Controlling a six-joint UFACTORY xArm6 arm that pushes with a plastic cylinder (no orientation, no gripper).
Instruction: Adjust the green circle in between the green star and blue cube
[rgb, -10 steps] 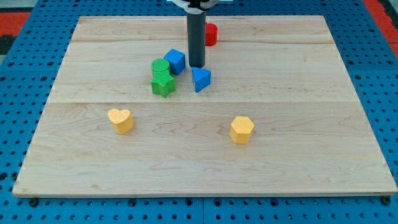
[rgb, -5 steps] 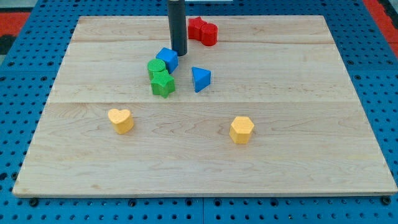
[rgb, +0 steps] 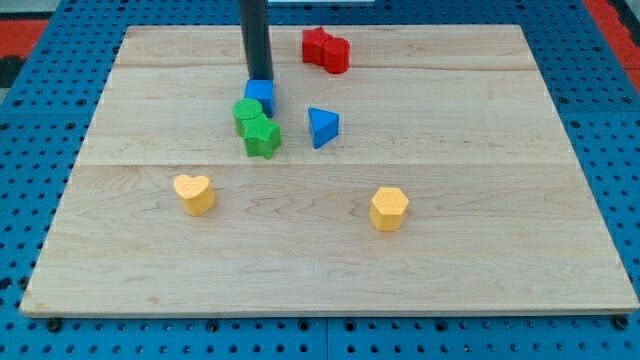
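Rod and blocks on the wooden desk (rgb: 500, 250). I carry no fingers to open or close, only a straight dark rod; my tip (rgb: 257, 79) stands at the top edge of the blue cube (rgb: 260, 97), seemingly touching it. The green circle (rgb: 247, 113) lies just below and slightly to the view's left of my tip, with the blue cube between us. It touches the cube's lower left side and also the green star (rgb: 263, 136), which sits directly beneath it, so the three form a tight cluster. A blue triangle (rgb: 322, 127) rests apart to the view's right. A red block (rgb: 327, 49) lies near the top edge. A yellow heart (rgb: 193, 193) and a yellow hexagon (rgb: 388, 208) sit well apart, lower down.
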